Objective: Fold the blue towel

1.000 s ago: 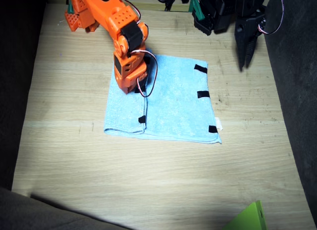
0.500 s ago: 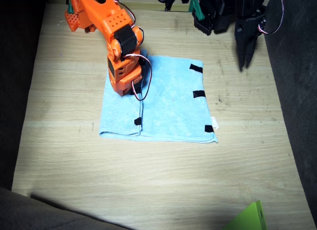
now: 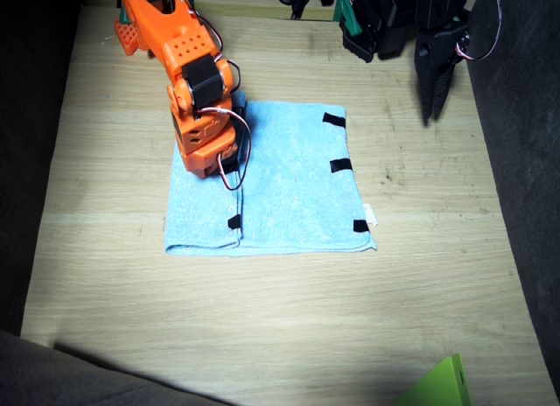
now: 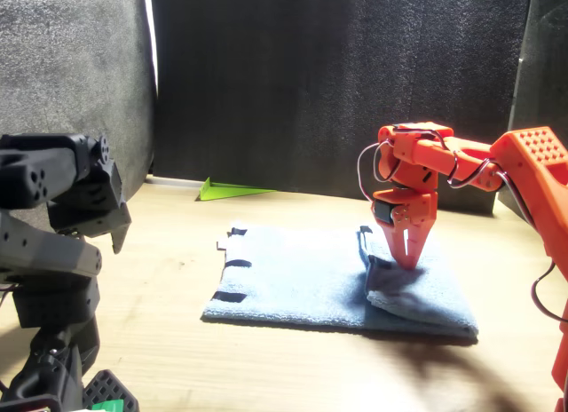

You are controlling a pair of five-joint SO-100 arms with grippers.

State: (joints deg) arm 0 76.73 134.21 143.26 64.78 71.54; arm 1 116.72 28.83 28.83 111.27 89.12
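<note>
Right gripper (image 4: 407, 263) is pressing down on the folded flap of the blue towel (image 3: 293, 183), jaws closed together; terry cloth is lying flat mid-table. Left gripper (image 3: 431, 91) is hanging closed, well apart.

Light wood-grain table (image 3: 262, 318) under me, brightly lit, with shadow across the lower left of the fixed view. Dark textured panels (image 4: 337, 83) wall the back in the front view. Green wedge (image 3: 437, 384) at lower right of the fixed view.
</note>
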